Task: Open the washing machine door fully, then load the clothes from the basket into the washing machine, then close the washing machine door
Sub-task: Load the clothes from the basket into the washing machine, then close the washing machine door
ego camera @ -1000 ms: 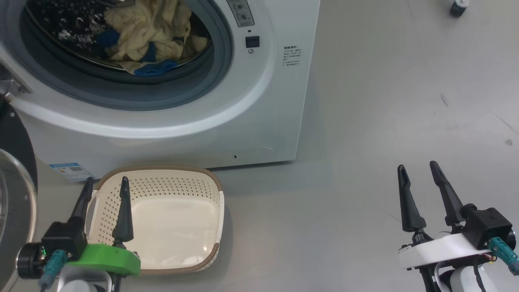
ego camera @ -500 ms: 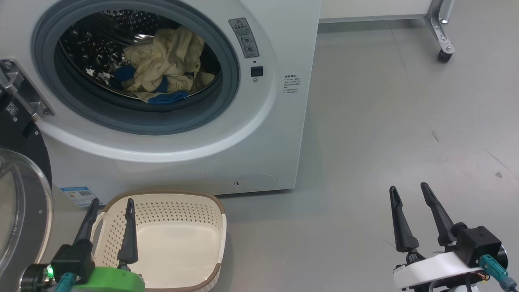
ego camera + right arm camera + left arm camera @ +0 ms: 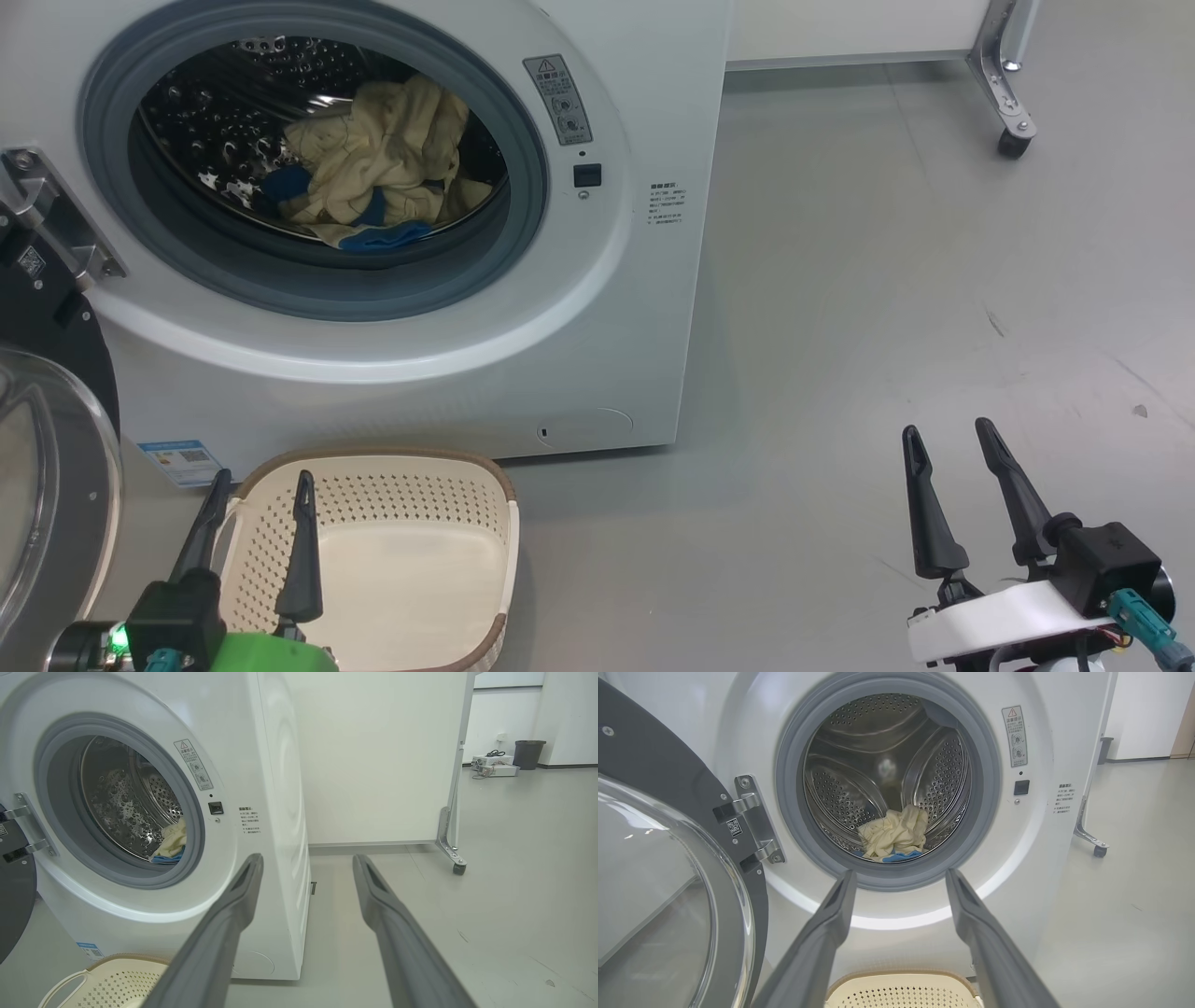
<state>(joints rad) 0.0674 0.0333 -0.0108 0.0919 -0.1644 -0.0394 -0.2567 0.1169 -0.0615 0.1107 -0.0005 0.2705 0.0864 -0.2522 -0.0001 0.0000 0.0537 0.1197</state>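
The white washing machine [image 3: 644, 308] stands with its round door [image 3: 42, 448] swung wide to the left, glass bowl facing out [image 3: 658, 896]. The cream-yellow clothes [image 3: 378, 163] with blue parts lie inside the steel drum [image 3: 892, 833] [image 3: 172, 843]. On the floor before the machine sits the cream basket [image 3: 411, 569], nothing in it [image 3: 901, 991] [image 3: 110, 982]. My left gripper [image 3: 263, 481] hovers open over the basket's left side. My right gripper [image 3: 948, 432] is open above the bare floor, well right of the machine. Both wrist views show the fingers spread with nothing between them [image 3: 899, 875] [image 3: 306, 858].
A white panel on a wheeled metal stand [image 3: 1013, 140] stands behind and right of the machine. A dark bin [image 3: 529, 753] and some equipment [image 3: 494, 763] sit far off by the wall. Grey floor [image 3: 887, 308] stretches to the right.
The head camera has tilted up, so the machine and basket sit lower in the picture. Both grippers stay open and hold their places.
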